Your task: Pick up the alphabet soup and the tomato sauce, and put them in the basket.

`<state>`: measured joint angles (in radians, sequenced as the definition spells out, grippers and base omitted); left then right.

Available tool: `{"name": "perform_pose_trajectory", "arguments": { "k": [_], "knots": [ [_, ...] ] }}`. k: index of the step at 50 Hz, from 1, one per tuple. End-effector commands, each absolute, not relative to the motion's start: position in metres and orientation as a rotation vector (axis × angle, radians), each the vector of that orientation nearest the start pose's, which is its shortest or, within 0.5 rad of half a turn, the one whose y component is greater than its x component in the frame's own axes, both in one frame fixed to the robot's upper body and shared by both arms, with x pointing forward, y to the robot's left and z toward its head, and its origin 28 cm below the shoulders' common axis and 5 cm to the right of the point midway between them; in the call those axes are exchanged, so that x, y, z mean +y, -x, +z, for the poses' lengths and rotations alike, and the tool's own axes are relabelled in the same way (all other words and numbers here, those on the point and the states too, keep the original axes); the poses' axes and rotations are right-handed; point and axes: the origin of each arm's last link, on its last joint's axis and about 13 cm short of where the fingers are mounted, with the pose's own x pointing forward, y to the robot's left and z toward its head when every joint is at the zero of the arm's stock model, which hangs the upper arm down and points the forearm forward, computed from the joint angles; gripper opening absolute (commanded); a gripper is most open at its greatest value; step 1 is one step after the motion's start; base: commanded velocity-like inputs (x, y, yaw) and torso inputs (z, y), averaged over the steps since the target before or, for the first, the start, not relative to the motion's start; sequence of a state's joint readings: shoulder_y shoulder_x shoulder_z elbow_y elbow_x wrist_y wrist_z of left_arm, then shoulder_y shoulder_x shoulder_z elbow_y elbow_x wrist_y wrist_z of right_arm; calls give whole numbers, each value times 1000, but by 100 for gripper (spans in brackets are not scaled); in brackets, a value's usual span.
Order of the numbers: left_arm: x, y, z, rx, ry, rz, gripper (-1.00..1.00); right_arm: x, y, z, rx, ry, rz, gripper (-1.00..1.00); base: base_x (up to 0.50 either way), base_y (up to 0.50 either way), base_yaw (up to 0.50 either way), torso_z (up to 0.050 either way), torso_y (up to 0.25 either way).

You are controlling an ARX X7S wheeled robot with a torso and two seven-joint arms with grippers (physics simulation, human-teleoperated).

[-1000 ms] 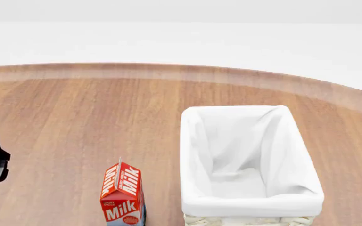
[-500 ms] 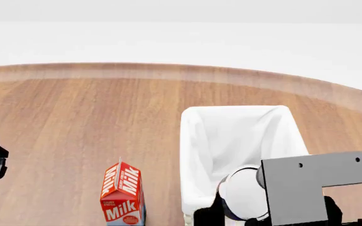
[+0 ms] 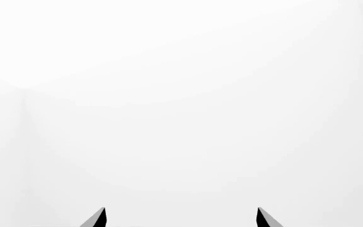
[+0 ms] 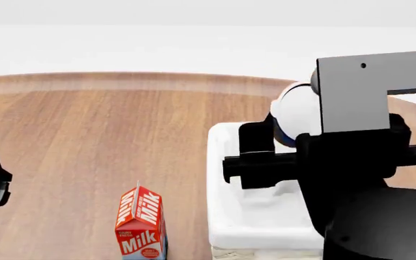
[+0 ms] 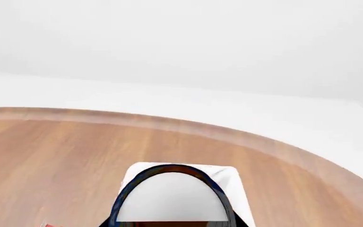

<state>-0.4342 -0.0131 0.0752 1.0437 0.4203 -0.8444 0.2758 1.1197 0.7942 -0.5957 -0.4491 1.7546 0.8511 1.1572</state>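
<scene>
- One can in hand: the right gripper (image 4: 284,142) is clamped on the alphabet soup (image 4: 292,115), held on its side, still short of the basket (image 4: 226,233). Blue rim and pale lid show in the head view; the right wrist view shows the lid end (image 5: 172,202) close against the camera, ringed in dark blue.
- Basket sits on the wooden table (image 4: 85,141), white lining visible behind the arm. Much of its interior is hidden by the right arm, so I cannot tell whether anything lies inside.
- Tomato sauce: not visible in any view. Either outside the frame or hidden; cannot say which.
- Left gripper (image 3: 180,218): only two dark fingertips show in its wrist view, well apart, nothing between them, facing blank white. In the head view the left arm hangs at the table's left edge, well apart from the basket.
- Milk carton (image 4: 141,223) stands upright just beside the basket's left wall; not part of the job.
- Judgement: first half is nearly done — soup lifted but not yet over the basket, release not yet made. Remaining as far as shown: bring the soup over the basket and let it go, then locate, grasp and deposit the tomato sauce.
</scene>
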Motion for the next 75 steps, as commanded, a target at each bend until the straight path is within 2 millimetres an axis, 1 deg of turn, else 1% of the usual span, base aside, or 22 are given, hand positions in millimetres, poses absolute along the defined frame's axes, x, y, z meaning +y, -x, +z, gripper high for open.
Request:
{"name": "perform_pose_trajectory", "arguments": {
  "k": [1, 8, 9, 11, 13, 14, 17, 19, 20, 22, 25, 30, 39, 45, 53, 59, 60, 61, 62, 64, 71, 75],
  "knots": [
    [222, -188, 236, -600, -274, 53, 100, -114, -281, 270, 186, 121, -19, -100, 0, 0, 0, 0, 0],
    [223, -187, 237, -601, -276, 56, 100, -111, -302, 257, 204, 142, -16, -100, 0, 0, 0, 0, 0],
    [223, -187, 237, -603, -272, 56, 100, -110, -308, 255, 157, 193, -7, -100, 0, 0, 0, 0, 0],
    [223, -187, 238, -605, -271, 56, 100, -110, -315, 251, 170, 190, -17, -100, 0, 0, 0, 0, 0],
    [223, -187, 238, -604, -274, 54, 100, -108, -325, 246, 175, 187, 0, -100, 0, 0, 0, 0, 5],
    [223, -187, 238, -605, -274, 54, 100, -107, -333, 242, 153, 228, -5, -100, 0, 0, 0, 0, 0],
    [223, -187, 238, -603, -275, 55, 100, -106, -348, 235, 177, 218, -11, -100, 0, 0, 0, 0, 0],
    [224, -188, 237, -600, -275, 56, 100, -106, -355, 230, 154, 275, -30, -100, 0, 0, 0, 0, 0],
    [224, -188, 237, -600, -275, 57, 100, -106, -363, 226, 181, 242, -29, -100, 0, 0, 0, 0, 0],
    [225, -188, 238, -604, -267, 60, 100, -107, -373, 219, 190, 258, -54, -100, 0, 0, 0, 0, 0],
    [224, -188, 238, -603, -272, 55, 100, -107, -380, 214, 192, 284, -74, -100, 0, 0, 0, 0, 0],
    [224, -189, 236, -596, -270, 56, 100, -108, -403, 199, 229, 266, -114, -100, 0, 0, 0, 0, 2],
    [222, -191, 233, -587, -270, 47, 100, -108, -426, 189, 261, 277, -155, -100, 0, 0, 0, 2, 0],
    [223, -190, 233, -585, -266, 49, 100, -106, -425, 181, 292, 237, -155, -100, 0, 0, 0, 0, 2],
    [222, -191, 233, -583, -267, 45, 100, -108, -423, 183, 372, 59, -157, -100, 0, 0, 0, 0, 0],
    [223, -191, 234, -584, -269, 50, 100, -104, -422, 181, 403, 6, -138, -100, 0, 0, 0, 0, 2],
    [223, -191, 234, -586, -274, 50, 100, -104, -419, 179, 471, -33, -153, -100, 0, 0, 0, 0, 0],
    [223, -191, 234, -586, -271, 50, 100, -104, -418, 178, 487, -52, -151, -100, 0, 0, 0, 0, 0],
    [223, -191, 233, -583, -270, 51, 100, -104, -419, 177, 470, 3, -176, -100, 0, 0, 0, 0, 0],
    [223, -191, 234, -585, -271, 51, 100, -103, -419, 178, 478, -20, -159, -100, 0, 0, 0, 0, 0],
    [223, -191, 232, -583, -267, 50, 100, -102, -415, 173, 546, 13, -167, -100, 0, 0, 0, 0, 0],
    [223, -191, 232, -582, -270, 49, 100, -102, -414, 179, 579, 25, -168, -100, 0, 0, 0, 0, 3]
  ]
}}
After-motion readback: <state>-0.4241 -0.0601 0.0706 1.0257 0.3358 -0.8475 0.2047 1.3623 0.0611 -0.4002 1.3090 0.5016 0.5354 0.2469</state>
